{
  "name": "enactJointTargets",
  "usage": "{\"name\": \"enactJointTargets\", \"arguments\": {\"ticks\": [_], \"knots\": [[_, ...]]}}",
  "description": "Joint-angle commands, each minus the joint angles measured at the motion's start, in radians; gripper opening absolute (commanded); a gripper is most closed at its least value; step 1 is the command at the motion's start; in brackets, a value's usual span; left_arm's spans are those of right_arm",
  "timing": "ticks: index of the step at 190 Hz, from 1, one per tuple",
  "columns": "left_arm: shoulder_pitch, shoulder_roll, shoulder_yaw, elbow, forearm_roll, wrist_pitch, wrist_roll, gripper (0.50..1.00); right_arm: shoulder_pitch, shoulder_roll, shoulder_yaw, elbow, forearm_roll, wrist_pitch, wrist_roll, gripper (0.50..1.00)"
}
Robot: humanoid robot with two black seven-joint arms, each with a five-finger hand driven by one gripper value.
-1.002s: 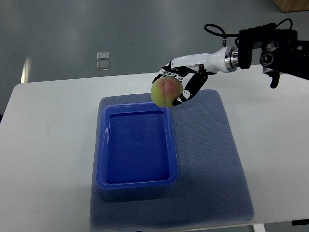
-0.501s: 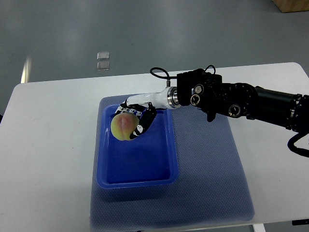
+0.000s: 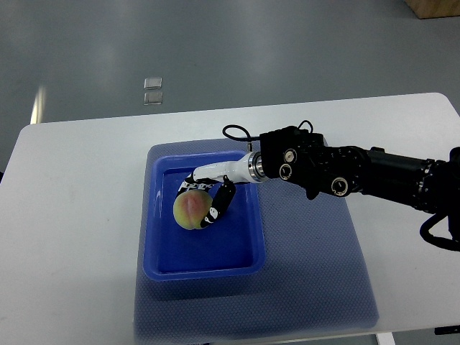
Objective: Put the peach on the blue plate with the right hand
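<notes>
We look steeply down on a white surface (image 3: 79, 215) with rounded corners, set on a grey floor. On it lies a blue textured mat (image 3: 309, 266), and on the left part of that mat sits the blue plate (image 3: 152, 237), a rectangular tray with raised walls and a flat, darker blue bottom.

Our right arm (image 3: 359, 172) reaches in from the right edge of the picture, a bulky black forearm with round fittings and a looping black cable near the wrist. It ends in a white wrist and the right robot hand (image 3: 208, 198), whose white and black fingers (image 3: 219, 201) are curled around the peach (image 3: 190, 210). The peach is yellow-green with a pink blush, and it sits inside the walls of the blue plate, in the upper middle of the tray. The fingers wrap its upper and right sides, so the robot hand is holding the fruit. We cannot tell whether the peach touches the tray bottom or hangs just above it.

On the floor beyond the surface, well apart from everything else, lie two small clear square objects (image 3: 152, 90), one just above the other.
</notes>
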Motion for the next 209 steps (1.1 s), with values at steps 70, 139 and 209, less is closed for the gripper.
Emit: {"name": "enactJointTargets", "arguments": {"ticks": [70, 139, 209], "knots": [[0.0, 0.0, 0.003, -0.002, 0.002, 0.0, 0.0, 1.0, 0.137, -0.185, 0.157, 0.05, 0.07, 0.059, 0.006, 0.93], [0.0, 0.0, 0.005, -0.009, 0.003, 0.0, 0.0, 1.0, -0.09, -0.347, 0.717, 0.051, 0.433, 0.062, 0.037, 0.928], [0.0, 0.0, 0.006, -0.012, 0.005, 0.0, 0.001, 1.0, -0.409, -0.16, 1.081, 0.005, 0.708, -0.167, 0.119, 0.93]]}}
